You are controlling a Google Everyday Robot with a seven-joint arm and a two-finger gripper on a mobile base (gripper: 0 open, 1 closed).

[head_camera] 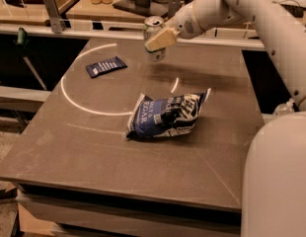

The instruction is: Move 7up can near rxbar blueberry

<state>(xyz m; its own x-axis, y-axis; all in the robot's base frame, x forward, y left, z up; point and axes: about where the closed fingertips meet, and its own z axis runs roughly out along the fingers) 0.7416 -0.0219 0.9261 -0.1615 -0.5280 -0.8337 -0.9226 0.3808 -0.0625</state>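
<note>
Now | gripper clasping 7up can above table | rxbar blueberry flat on table, well apart

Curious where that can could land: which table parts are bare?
Bare: between rxbar blueberry and chip bag, and the table's near strip. Crowded only mid-table, at the bag. The gripper holds the 7up can above the far side.
</note>
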